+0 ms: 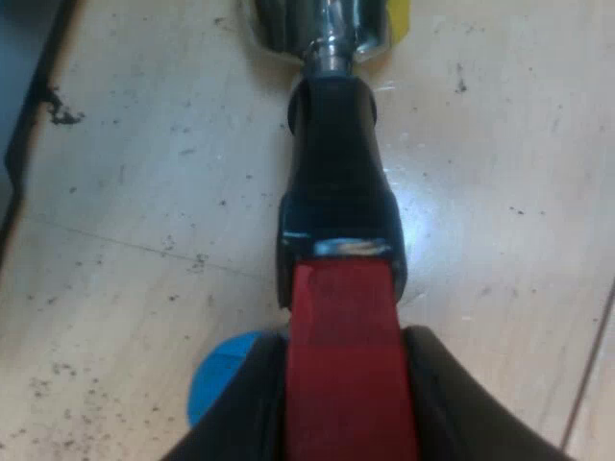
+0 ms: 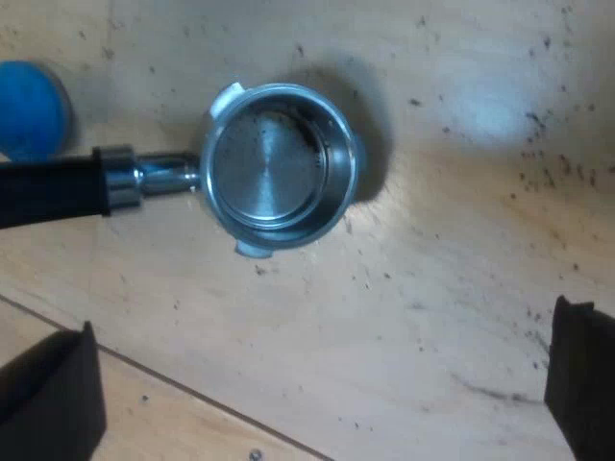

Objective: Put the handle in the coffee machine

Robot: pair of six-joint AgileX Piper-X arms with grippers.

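Firstly, the left pincer is clamped hard on the metal holder, its two black fingers pressing either side of the red end of the dark handle. The handle runs straight out from between the fingers to the shiny metal neck and cup beyond. A blue tamper sits on the pale wooden tabletop just beside and beneath one finger, partly hidden by it. Dark coffee grounds are scattered over the wood around the holder. Whether the holder rests on the wood or hangs just above it cannot be told. The right pincer hovers with its fingers spread wide apart and gripping nothing. Beyond them, looked down on from above, is the holder's round basket, mouth upward, with only a smear of grounds inside. The tamper stands near the handle, well apart from both right fingers.
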